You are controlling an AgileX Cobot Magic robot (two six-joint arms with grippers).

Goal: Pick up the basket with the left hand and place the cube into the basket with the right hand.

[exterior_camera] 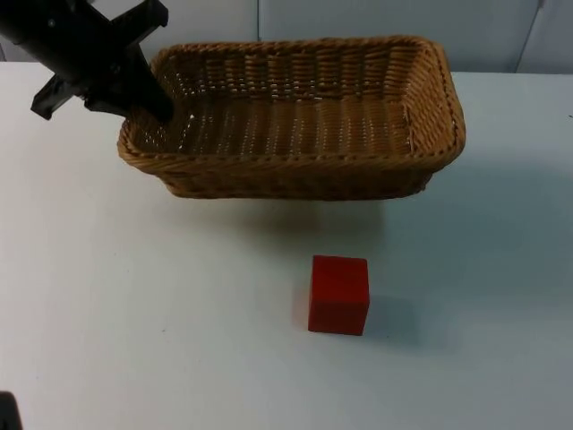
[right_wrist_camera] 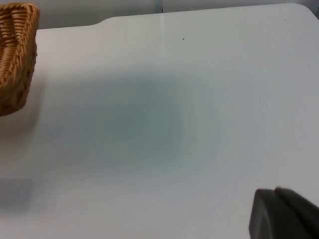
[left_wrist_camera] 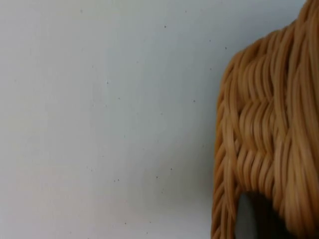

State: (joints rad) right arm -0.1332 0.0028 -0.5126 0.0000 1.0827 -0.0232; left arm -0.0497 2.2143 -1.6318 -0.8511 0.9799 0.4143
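A long woven wicker basket (exterior_camera: 295,170) hangs a little above the table at the back, casting a shadow under it. My left gripper (exterior_camera: 148,109) is shut on the rim at the basket's left end, one finger inside the wall. The left wrist view looks close onto the basket's weave (left_wrist_camera: 269,124) with a fingertip (left_wrist_camera: 246,216) against it. A red cube (exterior_camera: 338,294) rests on the table in front of the basket, right of the middle. My right gripper (right_wrist_camera: 284,214) waits over bare table off to the right, with one end of the basket (right_wrist_camera: 17,55) at a distance from it.
The white table (exterior_camera: 134,313) stretches out around the cube. The grey partition wall (exterior_camera: 358,18) stands right behind the basket.
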